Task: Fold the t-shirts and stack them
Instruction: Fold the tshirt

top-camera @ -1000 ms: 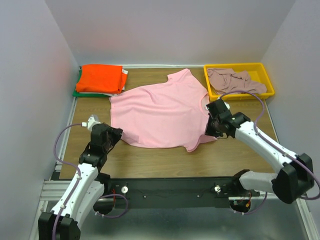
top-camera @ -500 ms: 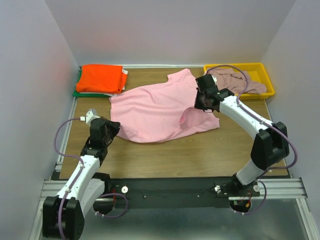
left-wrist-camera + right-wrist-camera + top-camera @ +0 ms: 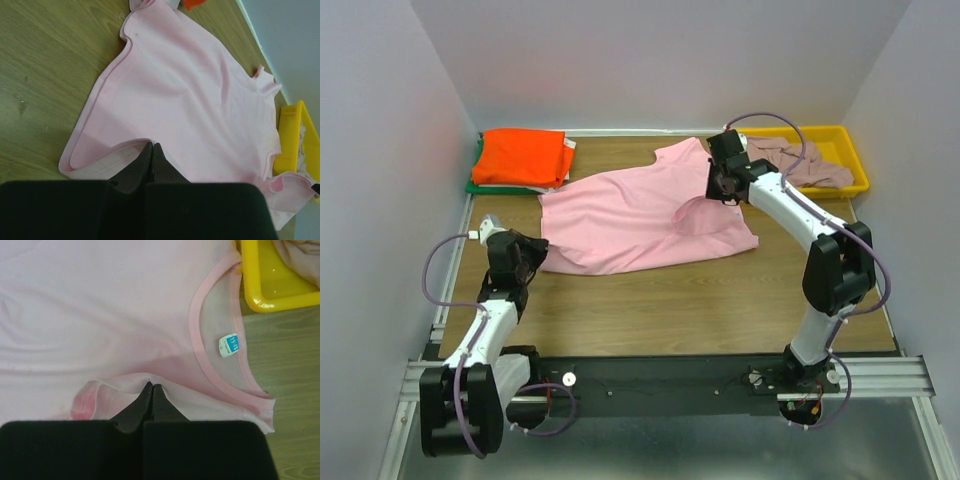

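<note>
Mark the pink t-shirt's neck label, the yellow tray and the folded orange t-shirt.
pink t-shirt's neck label point(image 3: 229, 345), right wrist view, centre of the white tag.
yellow tray point(image 3: 280, 300), right wrist view, its near rim.
orange t-shirt point(image 3: 520, 155), top external view, middle of its folded top.

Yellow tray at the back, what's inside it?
A crumpled mauve t-shirt lies in the yellow tray. Anything beneath it is covered, and the right arm hides the tray's left end.
</note>
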